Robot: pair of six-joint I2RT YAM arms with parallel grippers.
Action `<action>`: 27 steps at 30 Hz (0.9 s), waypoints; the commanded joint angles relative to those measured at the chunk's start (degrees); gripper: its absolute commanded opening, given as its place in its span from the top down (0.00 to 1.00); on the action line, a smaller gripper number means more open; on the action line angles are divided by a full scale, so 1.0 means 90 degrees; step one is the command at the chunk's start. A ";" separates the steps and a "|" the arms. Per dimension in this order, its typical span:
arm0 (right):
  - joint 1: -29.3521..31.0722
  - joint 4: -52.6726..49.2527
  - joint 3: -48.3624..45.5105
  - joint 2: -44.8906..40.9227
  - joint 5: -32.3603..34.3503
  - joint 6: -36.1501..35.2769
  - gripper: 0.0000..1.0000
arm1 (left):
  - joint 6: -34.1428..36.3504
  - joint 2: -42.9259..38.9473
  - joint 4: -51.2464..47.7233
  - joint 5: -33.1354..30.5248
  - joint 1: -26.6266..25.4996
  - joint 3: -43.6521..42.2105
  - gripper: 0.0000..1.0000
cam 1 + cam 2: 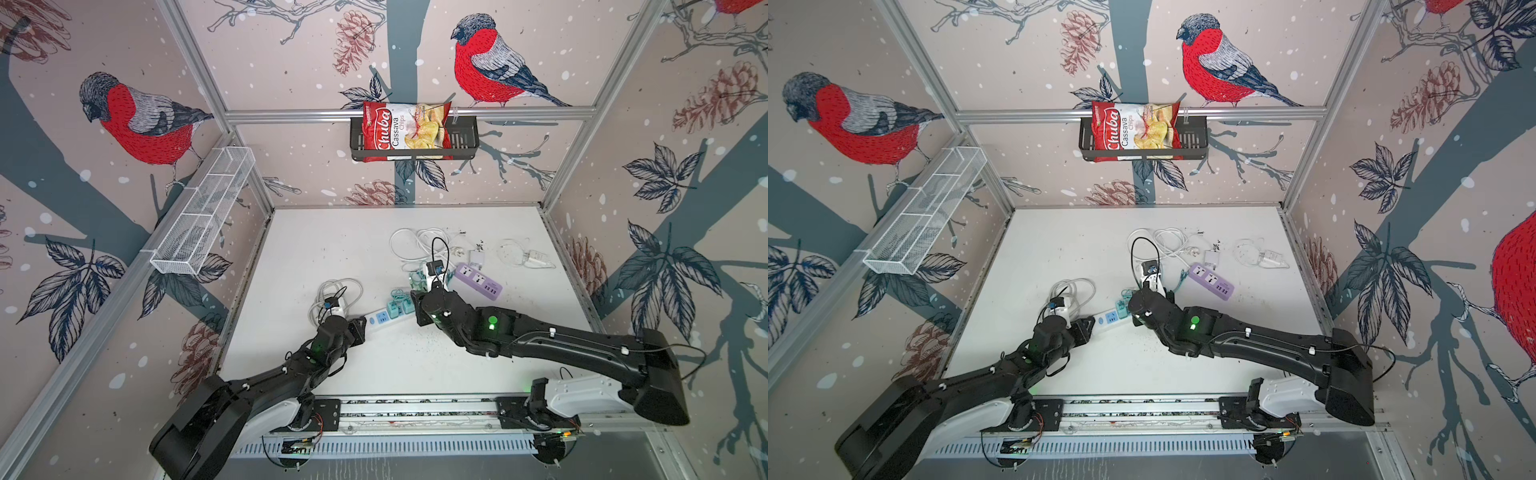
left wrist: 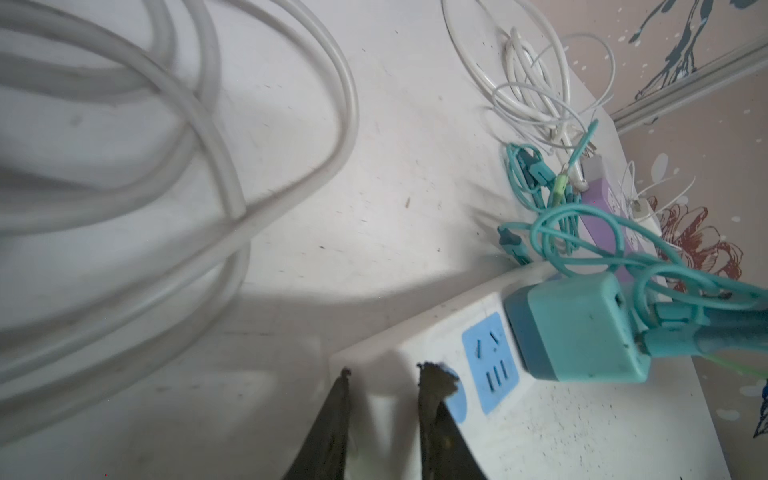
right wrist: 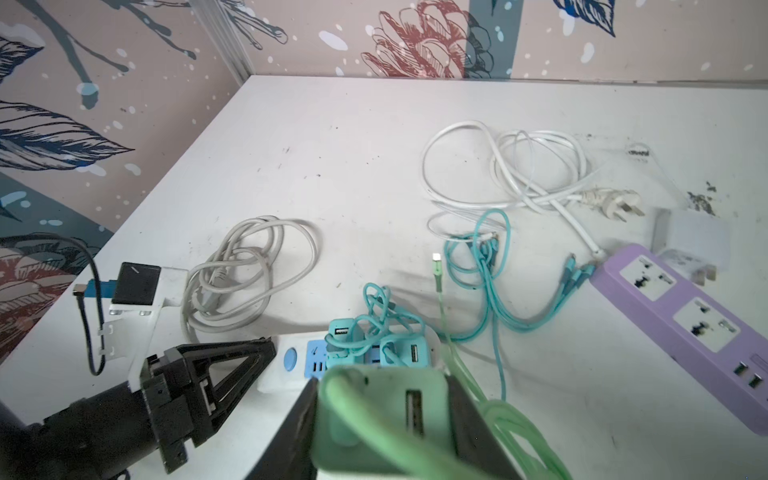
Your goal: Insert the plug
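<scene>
Currently right gripper (image 3: 380, 384) pinches pale-green USB charger (image 3: 374, 419) by flat sides, lower centre: likely light, rigid, slick; left gripper (image 2: 386, 374) straddles white power strip (image 2: 436, 332) end, grip unclear.

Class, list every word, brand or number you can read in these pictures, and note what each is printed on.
"Chuba": brand on the red chip bag in the black wall basket.
"Cassava Chips": on the same bag.
Small print at the bag's top corner: too small to read.
On the purple power strip and the white power strip: no readable text.
</scene>
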 commanded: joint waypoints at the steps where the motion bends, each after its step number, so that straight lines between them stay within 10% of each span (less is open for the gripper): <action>1: -0.0271 -0.0080 -0.0257 -0.0352 -0.0264 0.0604 0.86 | -0.0099 0.0253 0.0572 -0.0137 -0.0306 0.0163 0.72; 14: -0.0858 0.0166 -0.2161 -0.1445 -0.0996 0.1784 0.85 | -0.0176 0.1028 0.0755 -0.0379 -0.1014 0.0695 0.75; 27: -0.1378 0.1188 -0.2343 -0.0535 -0.1784 0.1426 0.85 | -0.0122 0.1355 0.0924 -0.0486 -0.1172 0.0785 0.76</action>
